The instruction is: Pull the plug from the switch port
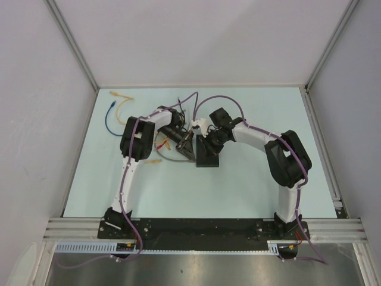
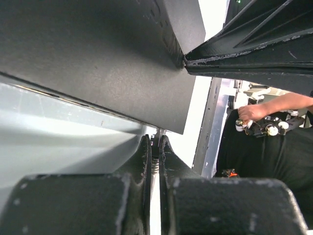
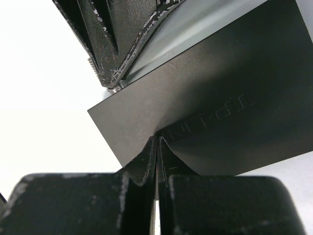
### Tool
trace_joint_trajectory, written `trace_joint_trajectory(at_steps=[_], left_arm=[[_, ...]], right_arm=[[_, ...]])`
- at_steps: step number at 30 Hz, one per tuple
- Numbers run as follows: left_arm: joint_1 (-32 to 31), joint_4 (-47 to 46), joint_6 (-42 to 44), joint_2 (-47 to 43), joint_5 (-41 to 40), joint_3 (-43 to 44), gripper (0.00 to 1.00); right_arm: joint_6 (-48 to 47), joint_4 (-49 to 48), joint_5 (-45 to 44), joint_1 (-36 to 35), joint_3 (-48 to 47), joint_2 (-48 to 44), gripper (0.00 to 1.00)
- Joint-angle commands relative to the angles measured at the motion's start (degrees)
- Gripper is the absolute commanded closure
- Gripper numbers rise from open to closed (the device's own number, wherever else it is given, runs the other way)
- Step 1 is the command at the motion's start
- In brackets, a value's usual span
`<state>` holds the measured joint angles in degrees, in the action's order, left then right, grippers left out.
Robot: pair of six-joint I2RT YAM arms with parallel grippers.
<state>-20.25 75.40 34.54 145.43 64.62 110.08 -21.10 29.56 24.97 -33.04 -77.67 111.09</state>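
The switch is a flat matte-black box in the middle of the table, and both grippers meet at it. In the left wrist view its dark face fills the upper frame. My left gripper is shut on the plug, a thin ribbed piece pinched between the fingertips at the switch's edge. In the top view, the left gripper covers the plug and the port. My right gripper is shut with nothing between its jaws. Its tips press on the lettered top of the switch.
A yellow cable and a blue cable lie at the far left of the table. A grey cable curves off beside the left gripper, with small orange pieces near it. A white part sits behind the grippers.
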Motion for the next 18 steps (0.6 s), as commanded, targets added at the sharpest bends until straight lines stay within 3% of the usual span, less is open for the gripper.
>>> trace_joint_trajectory(at_steps=[1,5,14,18], left_arm=[[1.9,-0.2,3.3,-0.6,-7.1,2.8,1.0],[2.5,-0.1,2.5,0.3,-9.3,5.8,1.0],[0.0,-1.3,5.9,-3.5,-8.0,-5.0,1.0],[1.4,2.9,7.0,-4.7,-11.6,2.5,1.0]], right_arm=[[-1.0,3.5,-3.7,0.3,1.7,2.6,1.0],[-1.0,3.3,-3.6,0.3,1.7,2.7,1.0],[-1.0,3.3,-4.1,0.3,1.7,2.6,1.0],[-1.1,3.3,-4.2,0.2,1.7,2.6,1.0]])
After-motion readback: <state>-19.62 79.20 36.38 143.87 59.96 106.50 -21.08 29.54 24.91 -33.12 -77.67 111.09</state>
